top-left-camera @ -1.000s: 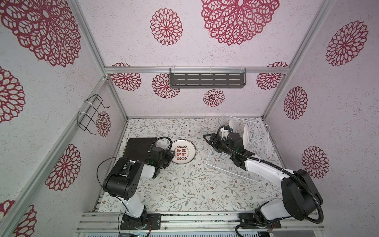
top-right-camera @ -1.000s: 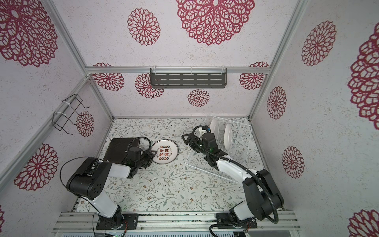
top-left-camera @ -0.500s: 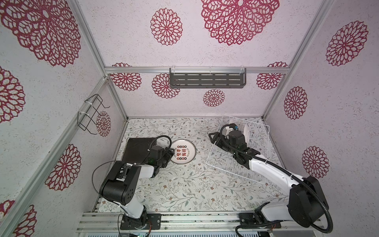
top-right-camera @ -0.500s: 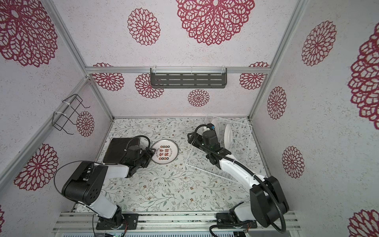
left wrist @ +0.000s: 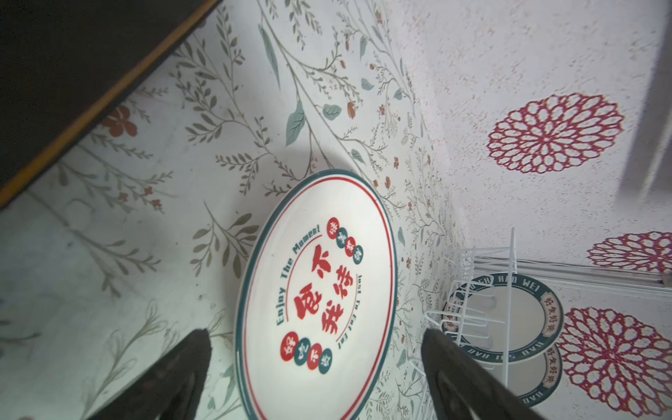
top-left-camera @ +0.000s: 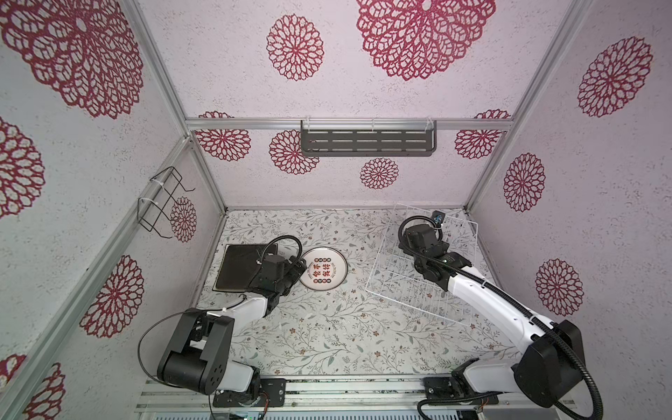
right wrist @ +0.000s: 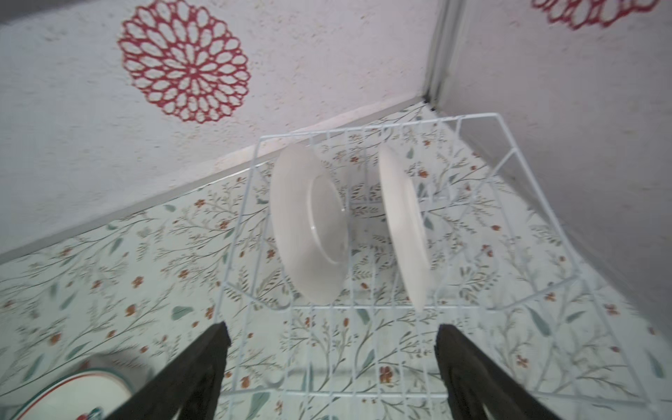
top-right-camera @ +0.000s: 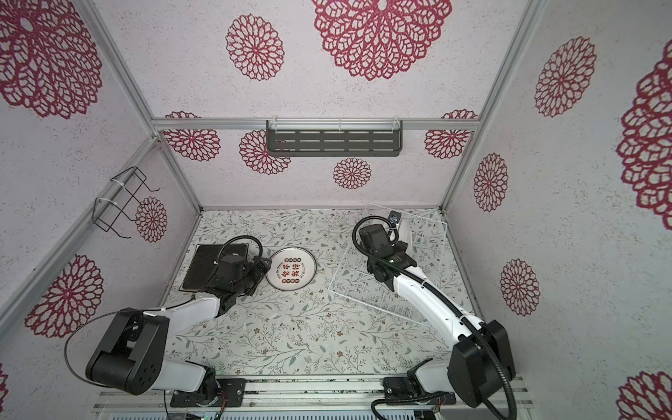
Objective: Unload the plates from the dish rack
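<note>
A round white plate with red characters (top-left-camera: pixel 325 269) (left wrist: pixel 320 302) lies flat on the table. My left gripper (left wrist: pixel 314 338) (top-left-camera: pixel 296 267) stands open at the plate's near edge, one finger on either side, holding nothing. A square black plate (top-left-camera: pixel 242 267) lies flat just left of it. The white wire dish rack (top-left-camera: pixel 403 283) (right wrist: pixel 363 138) stands at the right. Two white plates (right wrist: pixel 309 225) (right wrist: pixel 403 225) stand upright in it; the left wrist view shows their lettered teal rims (left wrist: pixel 509 316). My right gripper (right wrist: pixel 332 334) hovers open over the rack bed, short of those plates.
A dark grey slotted shelf (top-left-camera: pixel 367 142) hangs on the back wall. A small black wire holder (top-left-camera: pixel 163 203) is fixed to the left wall. The rack sits close to the right wall and back corner. Both arm bases stand at the front rail.
My left gripper has opened wide and let go of the red-character plate, which stays flat on the table. The right gripper has moved farther over the rack toward the standing plates and opened wider.
</note>
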`<action>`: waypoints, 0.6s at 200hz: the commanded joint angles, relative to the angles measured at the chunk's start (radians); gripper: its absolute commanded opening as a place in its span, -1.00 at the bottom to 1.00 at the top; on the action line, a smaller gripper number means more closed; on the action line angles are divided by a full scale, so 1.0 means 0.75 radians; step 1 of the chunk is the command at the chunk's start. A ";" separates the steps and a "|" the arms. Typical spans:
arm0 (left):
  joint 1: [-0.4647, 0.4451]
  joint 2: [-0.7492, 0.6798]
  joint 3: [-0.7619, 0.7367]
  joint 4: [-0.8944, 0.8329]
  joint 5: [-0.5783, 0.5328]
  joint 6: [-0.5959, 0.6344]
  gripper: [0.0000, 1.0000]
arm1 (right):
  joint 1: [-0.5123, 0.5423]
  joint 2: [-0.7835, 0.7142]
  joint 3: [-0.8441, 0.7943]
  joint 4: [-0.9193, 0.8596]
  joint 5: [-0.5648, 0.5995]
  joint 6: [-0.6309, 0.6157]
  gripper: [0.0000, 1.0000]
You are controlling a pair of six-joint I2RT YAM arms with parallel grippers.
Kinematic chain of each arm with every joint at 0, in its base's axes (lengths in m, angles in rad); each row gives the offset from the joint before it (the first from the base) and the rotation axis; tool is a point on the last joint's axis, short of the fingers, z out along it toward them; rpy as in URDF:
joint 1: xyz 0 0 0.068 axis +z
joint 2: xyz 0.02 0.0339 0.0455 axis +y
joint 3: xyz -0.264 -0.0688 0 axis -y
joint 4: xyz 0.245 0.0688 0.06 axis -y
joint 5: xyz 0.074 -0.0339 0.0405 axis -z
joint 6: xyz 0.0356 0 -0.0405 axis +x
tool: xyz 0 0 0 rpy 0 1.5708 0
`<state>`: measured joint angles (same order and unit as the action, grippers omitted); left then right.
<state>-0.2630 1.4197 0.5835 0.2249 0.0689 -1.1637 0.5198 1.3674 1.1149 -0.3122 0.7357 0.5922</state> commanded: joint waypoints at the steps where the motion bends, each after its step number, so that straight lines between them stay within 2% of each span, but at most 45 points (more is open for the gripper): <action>1: -0.027 -0.092 0.040 -0.082 -0.043 0.046 0.91 | -0.011 0.089 0.053 -0.082 0.323 -0.082 0.83; 32: -0.040 -0.148 0.114 -0.159 -0.043 0.089 0.93 | -0.030 0.232 0.138 -0.087 0.366 -0.108 0.83; 70: -0.040 -0.149 0.176 -0.180 0.014 0.105 0.94 | -0.056 0.403 0.270 -0.196 0.506 -0.091 0.77; 87: -0.042 -0.143 0.182 -0.168 0.032 0.104 0.94 | -0.073 0.450 0.278 -0.158 0.485 -0.125 0.67; 100: -0.044 -0.140 0.186 -0.168 0.044 0.104 0.93 | -0.085 0.477 0.279 -0.134 0.477 -0.139 0.52; 120: -0.052 -0.142 0.185 -0.169 0.041 0.104 0.93 | -0.105 0.509 0.281 -0.135 0.478 -0.143 0.43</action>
<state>-0.2943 1.3201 0.7052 0.1047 0.0864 -1.1065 0.4606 1.7359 1.2964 -0.4080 1.0451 0.5068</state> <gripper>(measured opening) 0.966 0.737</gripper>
